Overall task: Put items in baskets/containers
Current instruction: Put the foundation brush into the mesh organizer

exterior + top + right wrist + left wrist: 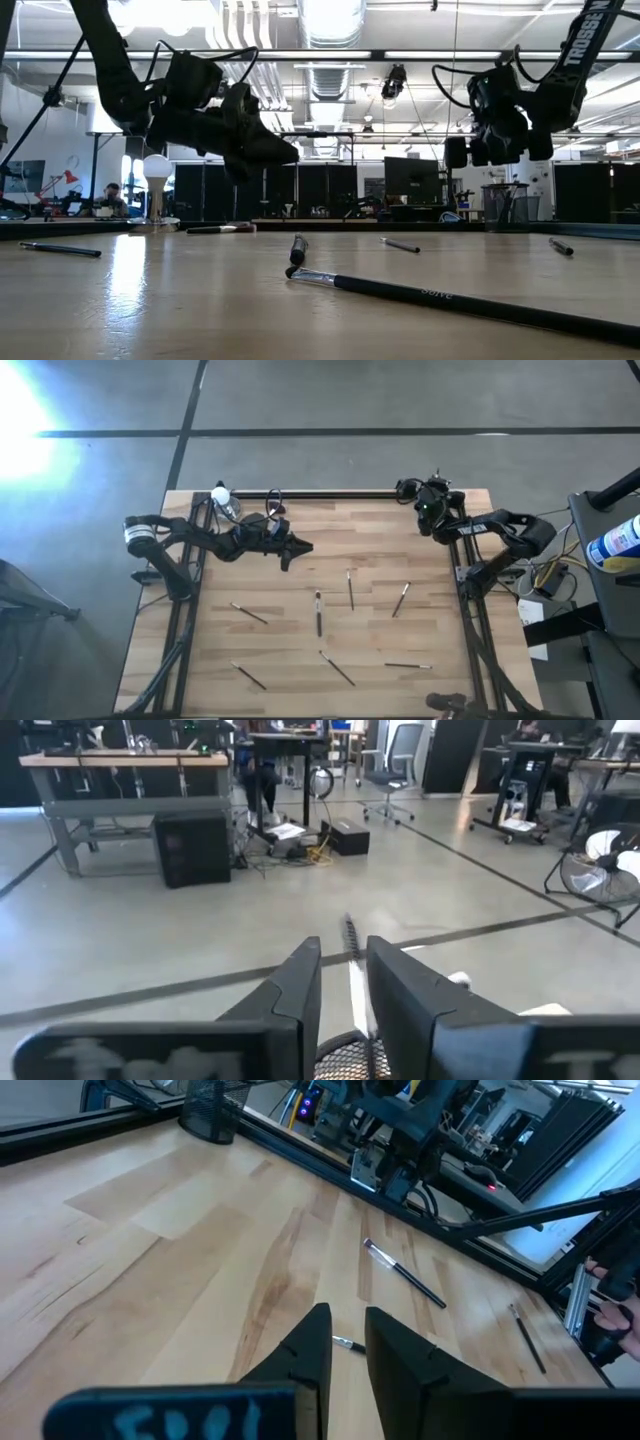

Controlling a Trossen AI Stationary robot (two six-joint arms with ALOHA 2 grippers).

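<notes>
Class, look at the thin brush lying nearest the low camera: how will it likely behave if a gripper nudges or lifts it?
The brush looks round and slender, so a sideways nudge would probably roll it. Its straight, unbent handle suggests it is stiff. Lying flat on the table, it offers little height to grip.

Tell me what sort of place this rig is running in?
Probably a robotics lab or workshop: a bare concrete floor beyond the wooden table, workbenches with office chairs, exposed ceiling ducts and monitors behind.

— Where's the left gripper?
— Raised over the tabletop's far-middle part, fingers slightly parted, empty.
— The right gripper?
— Raised above the far-right corner, fingers narrowly apart.
</notes>
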